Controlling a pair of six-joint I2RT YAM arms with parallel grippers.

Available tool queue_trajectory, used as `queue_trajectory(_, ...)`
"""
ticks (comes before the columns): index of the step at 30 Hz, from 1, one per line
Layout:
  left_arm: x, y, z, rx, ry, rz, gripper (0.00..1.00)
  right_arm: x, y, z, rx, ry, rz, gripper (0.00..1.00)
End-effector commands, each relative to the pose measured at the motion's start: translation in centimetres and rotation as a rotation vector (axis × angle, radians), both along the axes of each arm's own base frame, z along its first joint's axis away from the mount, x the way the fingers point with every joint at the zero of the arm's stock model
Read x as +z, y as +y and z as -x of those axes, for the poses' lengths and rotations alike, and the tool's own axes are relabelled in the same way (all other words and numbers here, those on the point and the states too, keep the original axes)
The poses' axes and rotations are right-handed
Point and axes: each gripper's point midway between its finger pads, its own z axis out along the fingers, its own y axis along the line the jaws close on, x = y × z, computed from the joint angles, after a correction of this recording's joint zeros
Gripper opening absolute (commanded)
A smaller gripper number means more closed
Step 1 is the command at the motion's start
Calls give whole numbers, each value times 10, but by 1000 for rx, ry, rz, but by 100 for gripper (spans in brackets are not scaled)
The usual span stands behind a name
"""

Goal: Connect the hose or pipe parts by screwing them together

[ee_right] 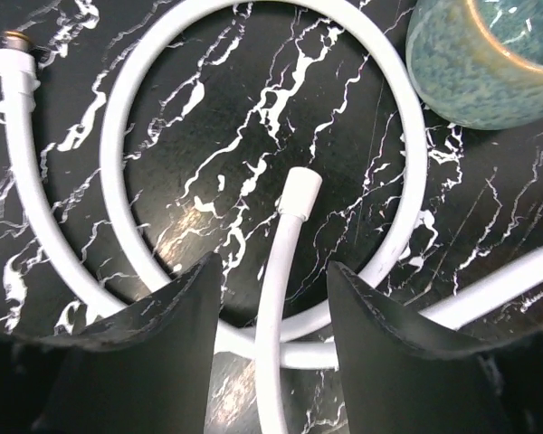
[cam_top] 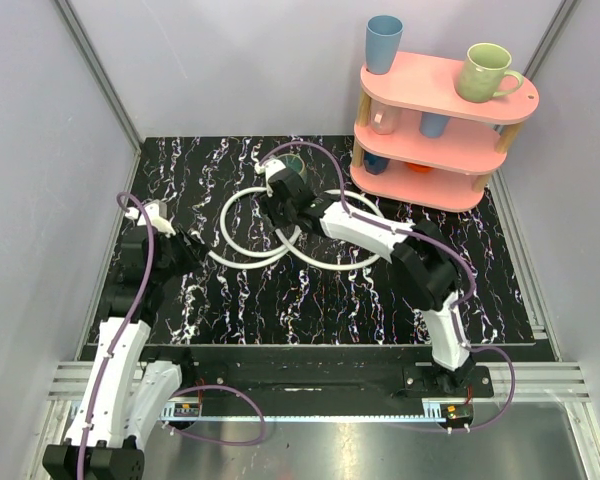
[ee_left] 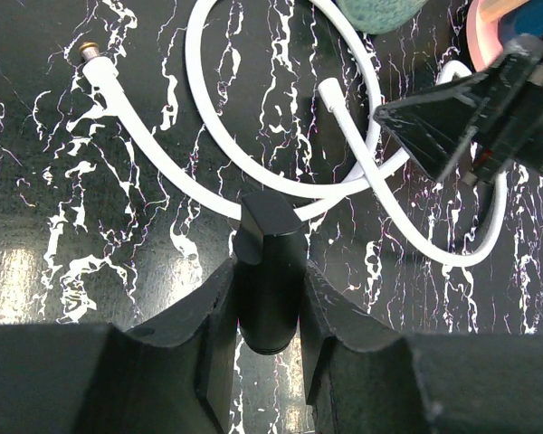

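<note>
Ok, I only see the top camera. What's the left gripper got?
Observer: Its wrist view shows the left gripper shut on a black fitting.
Operator: Is the right one grabbing a hose?
Observer: No. The right gripper is open, with a white hose lying between its fingers.
Operator: Is that hose's end shiny?
Observer: That end is plain white; a brass-tipped end lies apart from it.

A white hose loops at the tabletop's [cam_top: 330, 305] centre. The left claw [cam_top: 187, 247], at 9 o'clock, seems to grip one end. The right claw [cam_top: 278, 208] hovers over the hose.
</note>
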Motion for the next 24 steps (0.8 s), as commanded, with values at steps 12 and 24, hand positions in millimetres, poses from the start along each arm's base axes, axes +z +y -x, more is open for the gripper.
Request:
queue_trajectory(12,14,-12,-12,-58,-63,28,0,-51,18,-42,-52,-5,-91,59)
queue_trajectory(24,13,-11,-13,-48,-56,24,0,-72,27,-37,-20,19,-134,57)
